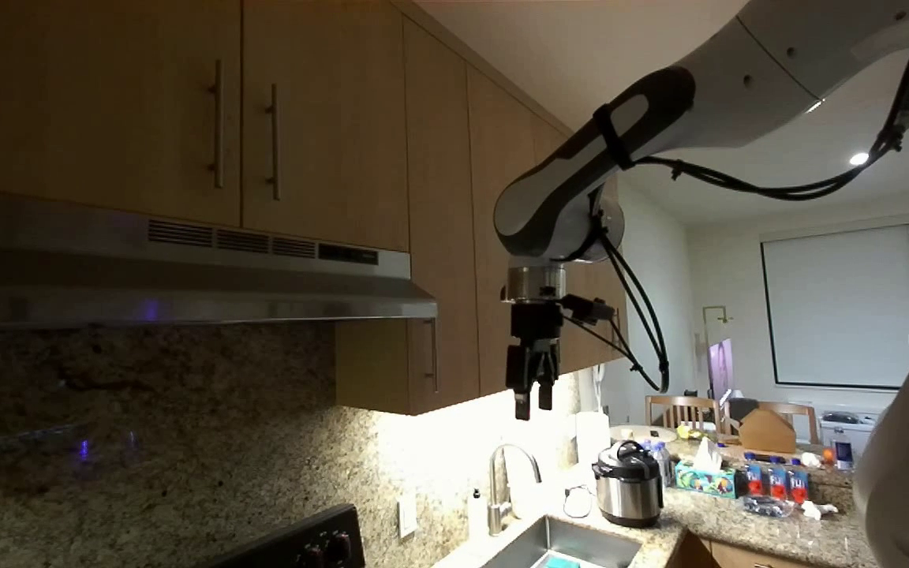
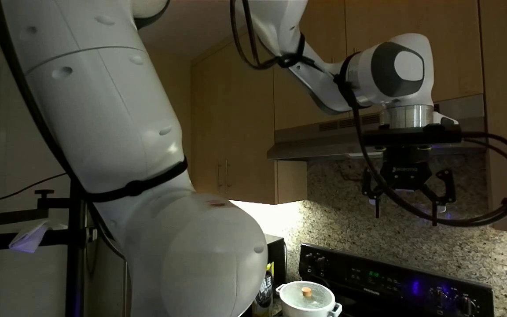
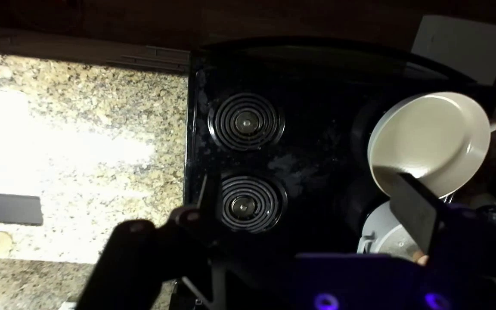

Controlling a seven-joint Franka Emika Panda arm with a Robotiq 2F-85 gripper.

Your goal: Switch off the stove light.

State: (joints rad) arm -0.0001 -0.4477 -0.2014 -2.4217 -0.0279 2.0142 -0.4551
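The hand (image 2: 405, 215) points straight down with its fingers (image 2: 434, 213) spread wide apart. The range hood (image 1: 186, 306) runs beneath the wall cabinets (image 1: 328, 118), with slotted vents and a small dark panel (image 1: 348, 254) towards the right end of its front; in an exterior view the hand hangs to the right of the hood and apart from it. The hood's underside is mostly hidden, and its light cannot be made out.

In the wrist view, the black stove (image 3: 317, 142) has coil burners (image 3: 246, 123) at its left and a pale pan (image 3: 429, 137) at its right, just beside a white pot (image 3: 381, 230) with a glass lid; whether pan and pot touch I cannot tell. In an exterior view, green clock digits (image 2: 373, 274) are lit on the stove's upright control panel (image 2: 398, 281).

To the right of the hood in an exterior view, a strong glow under the cabinets whitens the backsplash (image 1: 439, 442) behind a faucet (image 1: 495, 513) and sink (image 1: 596, 543). A steel-sided cooker (image 1: 628, 495) stands on the counter (image 1: 723, 514) just beyond the sink. Farther right are a tissue box (image 1: 705, 480) and blue-capped bottles (image 1: 777, 481), with wooden chairs (image 1: 683, 401) at the far end.
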